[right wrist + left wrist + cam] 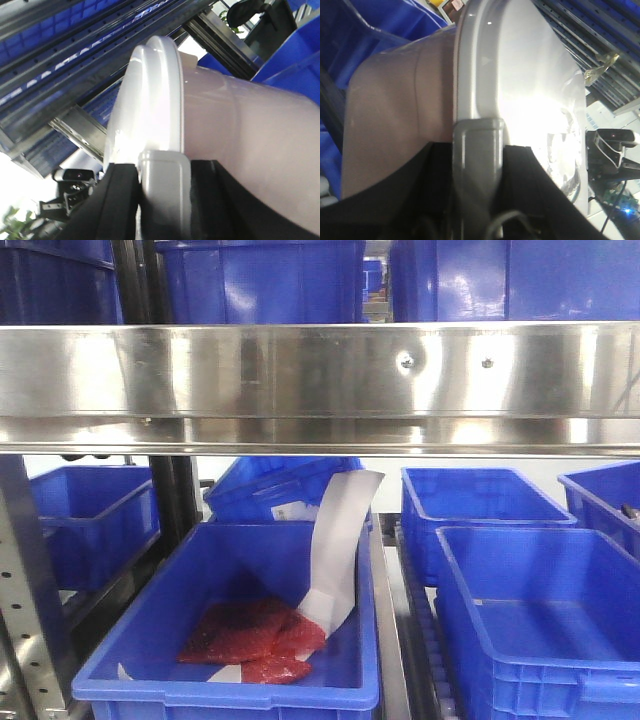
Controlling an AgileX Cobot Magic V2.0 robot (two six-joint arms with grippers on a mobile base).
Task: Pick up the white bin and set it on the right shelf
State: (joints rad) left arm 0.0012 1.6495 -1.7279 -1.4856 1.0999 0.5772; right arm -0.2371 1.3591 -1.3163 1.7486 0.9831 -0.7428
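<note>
The white bin fills both wrist views: its pinkish-beige body [390, 115] and white lid [520, 75] in the left wrist view, body [250, 140] and lid [150, 100] in the right wrist view. My left gripper [478, 160] is shut on the bin's grey handle [477, 145] at the lid edge. At the opposite end my right gripper [164, 185] is shut on the other handle [165, 175]. The right shelf shows in the front view as a shiny steel rail [320, 380] across the upper frame. The bin and both grippers are out of the front view.
Under the rail stand several blue open crates; the nearest [240, 640] holds red packets [255, 635] and a white paper strip [338, 550]. Another crate [540, 620] sits at right. Blue crates [260, 280] sit above the rail. A perforated upright [30, 610] stands at left.
</note>
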